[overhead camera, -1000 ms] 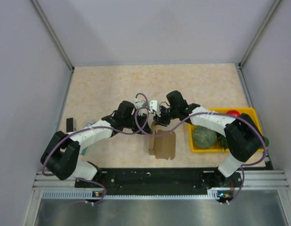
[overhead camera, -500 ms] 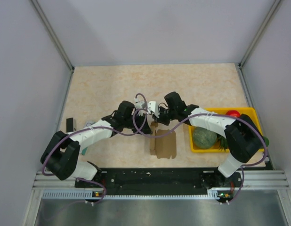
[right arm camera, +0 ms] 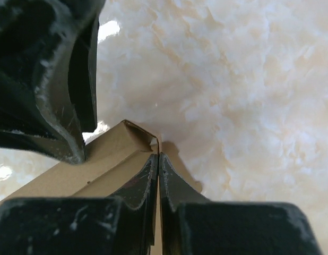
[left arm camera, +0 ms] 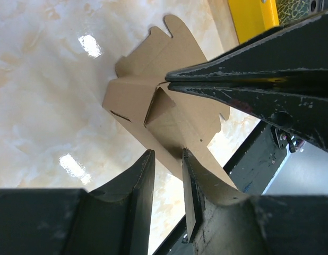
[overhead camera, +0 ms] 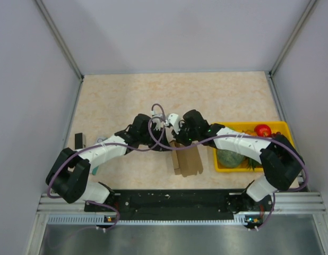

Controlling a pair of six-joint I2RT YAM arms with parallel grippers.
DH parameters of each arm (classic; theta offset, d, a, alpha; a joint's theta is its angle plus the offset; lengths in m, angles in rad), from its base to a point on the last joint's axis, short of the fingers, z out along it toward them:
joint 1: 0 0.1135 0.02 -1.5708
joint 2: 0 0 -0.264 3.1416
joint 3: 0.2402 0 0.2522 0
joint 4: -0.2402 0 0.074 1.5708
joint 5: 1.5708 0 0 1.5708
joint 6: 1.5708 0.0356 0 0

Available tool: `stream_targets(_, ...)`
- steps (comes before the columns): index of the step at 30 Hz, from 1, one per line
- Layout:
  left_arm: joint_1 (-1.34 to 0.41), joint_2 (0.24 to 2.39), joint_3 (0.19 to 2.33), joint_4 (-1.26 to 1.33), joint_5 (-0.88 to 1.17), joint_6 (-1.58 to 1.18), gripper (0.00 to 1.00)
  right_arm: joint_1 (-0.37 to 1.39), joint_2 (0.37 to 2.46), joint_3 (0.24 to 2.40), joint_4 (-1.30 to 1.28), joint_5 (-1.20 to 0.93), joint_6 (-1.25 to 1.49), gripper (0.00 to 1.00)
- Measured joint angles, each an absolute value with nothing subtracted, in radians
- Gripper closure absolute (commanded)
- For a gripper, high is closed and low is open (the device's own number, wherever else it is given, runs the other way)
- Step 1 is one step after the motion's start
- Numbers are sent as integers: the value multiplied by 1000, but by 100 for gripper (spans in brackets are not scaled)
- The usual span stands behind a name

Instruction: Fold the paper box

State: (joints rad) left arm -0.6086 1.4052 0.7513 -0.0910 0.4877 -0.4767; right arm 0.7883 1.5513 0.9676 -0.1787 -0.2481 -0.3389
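Brown cardboard paper box (overhead camera: 189, 162) (left arm camera: 137, 101) (right arm camera: 74, 170), only partly folded, lies near the front middle of the beige marble-patterned table (overhead camera: 121, 95), just left of the yellow plastic tray (overhead camera: 281, 125). Both arms reach inward and meet over its far edge. The left gripper (overhead camera: 166, 143) (left arm camera: 165, 152) comes from the left with its elbow low; its fingers stand a little apart, the box edge lies at their tips, and the table shows through the gap, so it does not clamp anything. The right gripper (overhead camera: 178, 141) (right arm camera: 158, 155) (left arm camera: 168, 79) comes from the right, its arm crossing above the tray; its fingers are pressed fully together, and the thin edge of a raised flap seems to be pinched between the tips. The two grippers are very close to each other, almost touching. One side panel of the box stands up and the other flaps lie flat toward the black rail (overhead camera: 174, 199) at the near edge. The tray is close on the right side, with a round green melon (overhead camera: 227, 158) and a red fruit (overhead camera: 262, 129) in it. A small black object (overhead camera: 79, 140) lies by the left wall. The far half of the table is free. Plain grey walls close three sides.
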Motion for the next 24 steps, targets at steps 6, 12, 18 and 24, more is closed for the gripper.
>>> stream_targets(6,-609,1410,751,-90,482,-490,67,792,1539,956,-182,-230,-112,100)
stream_targets(12,-612,1411,751,-89,481,-492,65,796,1555,956,-162,-233,138,100)
stream_targets(18,-613,1409,745,-87,479,-496,64,798,1559,913,-80,-208,338,100)
stream_targets(24,-614,1367,697,-65,463,-511,55,835,1537,830,66,-142,481,100)
